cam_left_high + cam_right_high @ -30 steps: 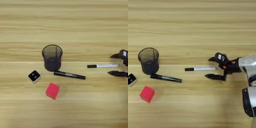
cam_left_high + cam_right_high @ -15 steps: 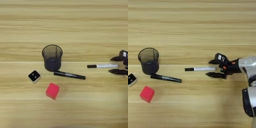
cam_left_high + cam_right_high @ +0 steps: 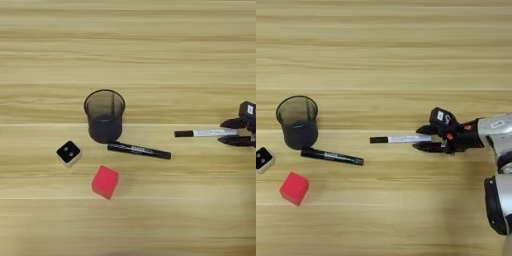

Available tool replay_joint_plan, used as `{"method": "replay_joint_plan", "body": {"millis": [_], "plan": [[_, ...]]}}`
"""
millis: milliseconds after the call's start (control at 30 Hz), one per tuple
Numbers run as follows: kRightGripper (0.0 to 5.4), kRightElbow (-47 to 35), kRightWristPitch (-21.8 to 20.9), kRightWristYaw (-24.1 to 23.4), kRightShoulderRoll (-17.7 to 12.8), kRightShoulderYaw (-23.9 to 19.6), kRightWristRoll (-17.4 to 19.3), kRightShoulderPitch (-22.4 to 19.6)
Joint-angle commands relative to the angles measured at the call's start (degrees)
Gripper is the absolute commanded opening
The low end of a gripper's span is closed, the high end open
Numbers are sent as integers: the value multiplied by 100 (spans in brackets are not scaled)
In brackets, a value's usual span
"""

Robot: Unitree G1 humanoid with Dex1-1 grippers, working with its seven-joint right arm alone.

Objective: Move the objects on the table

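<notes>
White marker (image 3: 401,138): light, stiff, slippery barrel lying between the spread claw (image 3: 423,138) fingers on the worktop (image 3: 384,50); best pinched mid-barrel.

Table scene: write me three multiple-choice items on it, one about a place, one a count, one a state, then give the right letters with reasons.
1. Where does the black marker lie?
A. inside the mesh cup
B. on the table just in front of the mesh cup
C. on top of the red cube

2. How many cubes are on the table?
A. one
B. two
C. four

3. How does the right gripper stand to the white marker?
A. its fingers lie on either side of the marker's white end
B. it hangs over the mesh cup
C. it holds the red cube

Answers: 1 B, it lies flat beside the base of the mesh cup. 2 B, the red cube and the white dotted cube. 3 A, one finger shows above and one below the marker.
</notes>
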Motion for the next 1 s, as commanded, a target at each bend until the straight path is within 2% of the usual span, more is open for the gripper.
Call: {"method": "replay_joint_plan", "body": {"millis": [33,333,600,833,1000], "plan": [[178,-152,64,-145,-249,-20,15,-228],[84,-199,22,21,-172,-80,116,-248],[75,-261,-45,243,-72,-226,313,-259],[75,-475,50,958,72,-693,962,-419],[75,-844,59,1496,181,-819,1317,-405]]}}
